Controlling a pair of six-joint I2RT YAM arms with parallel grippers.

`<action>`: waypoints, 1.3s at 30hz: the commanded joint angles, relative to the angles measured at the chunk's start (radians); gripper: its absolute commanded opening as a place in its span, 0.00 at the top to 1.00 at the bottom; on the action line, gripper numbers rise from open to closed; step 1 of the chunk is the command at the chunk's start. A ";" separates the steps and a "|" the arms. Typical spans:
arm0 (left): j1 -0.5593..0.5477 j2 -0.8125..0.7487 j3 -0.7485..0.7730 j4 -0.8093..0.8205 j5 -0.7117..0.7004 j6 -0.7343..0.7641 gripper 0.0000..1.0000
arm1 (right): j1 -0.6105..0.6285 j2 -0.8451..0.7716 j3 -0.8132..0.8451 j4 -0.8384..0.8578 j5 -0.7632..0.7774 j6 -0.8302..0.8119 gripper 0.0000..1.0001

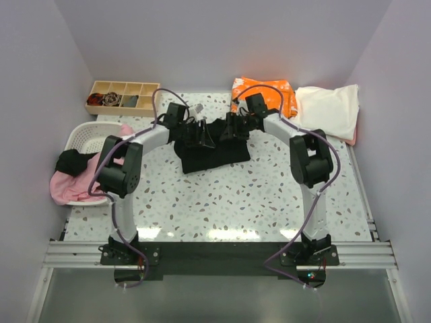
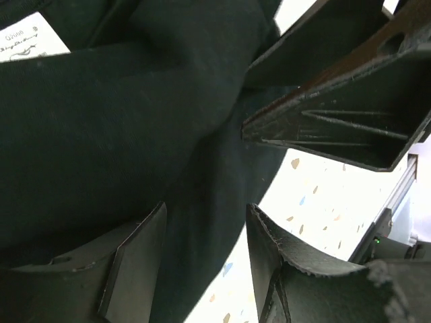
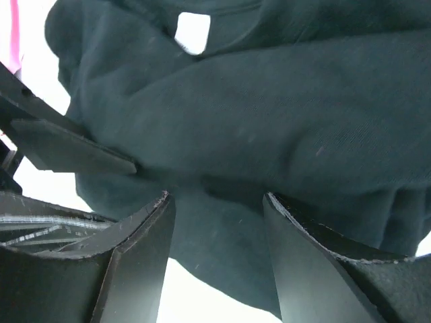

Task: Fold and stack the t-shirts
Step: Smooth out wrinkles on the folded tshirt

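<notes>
The black t-shirt (image 1: 212,153) lies bunched on the speckled table at mid-back, its white label (image 2: 32,40) showing in the left wrist view. My left gripper (image 1: 201,135) (image 2: 206,208) stands open over the middle of the shirt, with black cloth (image 2: 121,121) lying loosely between its jaws. My right gripper (image 1: 229,128) (image 3: 217,196) faces it from the right, also open, with a fold of the black shirt (image 3: 269,114) in its gap. The two grippers are close together. An orange white-blotched t-shirt (image 1: 264,94) and a cream one (image 1: 328,111) lie folded at the back right. A pink one (image 1: 74,183) hangs over the basket.
A white slotted basket (image 1: 84,138) at the left edge holds the pink shirt and a dark garment (image 1: 71,161). A wooden compartment tray (image 1: 121,96) sits at the back left. Grey walls close in on three sides.
</notes>
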 commanded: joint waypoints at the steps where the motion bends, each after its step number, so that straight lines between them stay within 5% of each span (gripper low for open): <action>1: 0.004 0.041 0.071 0.030 0.000 0.042 0.45 | -0.006 0.035 0.108 0.017 0.025 -0.012 0.41; 11: 0.038 0.150 0.249 0.001 -0.141 0.139 0.45 | -0.009 0.167 0.319 -0.046 0.083 -0.039 0.39; 26: 0.141 0.245 0.223 0.116 -0.330 0.196 0.46 | -0.067 0.335 0.491 0.027 0.109 -0.010 0.34; 34: 0.170 0.083 0.075 0.229 -0.517 0.162 0.44 | -0.096 0.322 0.449 -0.013 0.198 -0.036 0.33; 39: 0.171 -0.110 -0.023 0.312 -0.555 0.153 0.43 | -0.098 0.186 0.237 0.183 0.077 -0.050 0.32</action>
